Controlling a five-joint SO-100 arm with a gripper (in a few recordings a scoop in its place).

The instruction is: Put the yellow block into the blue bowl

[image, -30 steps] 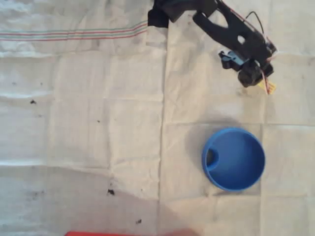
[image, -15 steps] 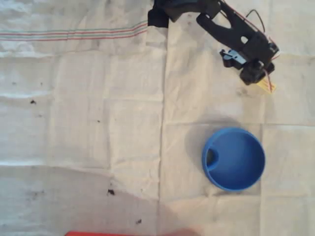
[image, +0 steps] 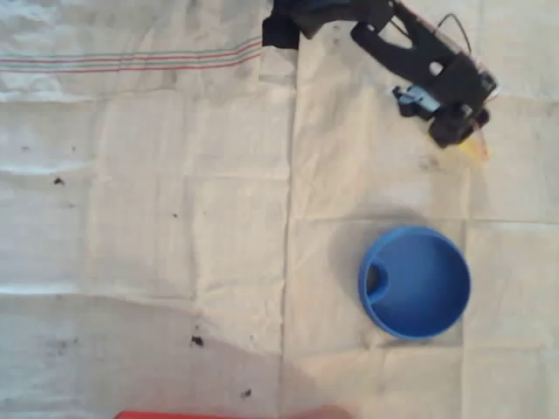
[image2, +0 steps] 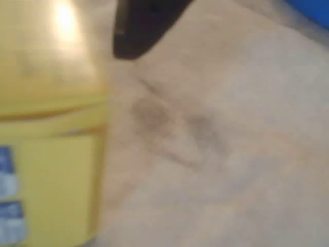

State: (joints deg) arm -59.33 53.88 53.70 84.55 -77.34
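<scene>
Yellow block [image: 476, 150] — a small pale-yellow rectangular bar — is seen at the tip of the black two-finger gripper [image: 467, 140] in the overhead view, with only its lower end showing past the dark fingers. Compared with a second ago, less of the bar is visible and the gripper head has shifted slightly up and to the right, but the block appears to be still lying on the cloth rather than carried with it. From this it is judged that the block is not yet pinched between the jaws, though any contact is hidden under the gripper body. In the wrist view the yellow block [image2: 51, 128] is pressed close to the lens at the left, blurred, with one dark finger [image2: 144, 25] above it.

Further out, the creased off-white cloth [image: 175, 218] is spread over the whole table. The round bright-blue plastic bowl [image: 461, 279] sits well apart from the gripper, lower in the overhead view, and nothing lies in it.

The grasp is still to come — closing on the block, then the carry toward the bowl, is what remains, and the slight drift away from the bowl is likely lining up over the block.
</scene>
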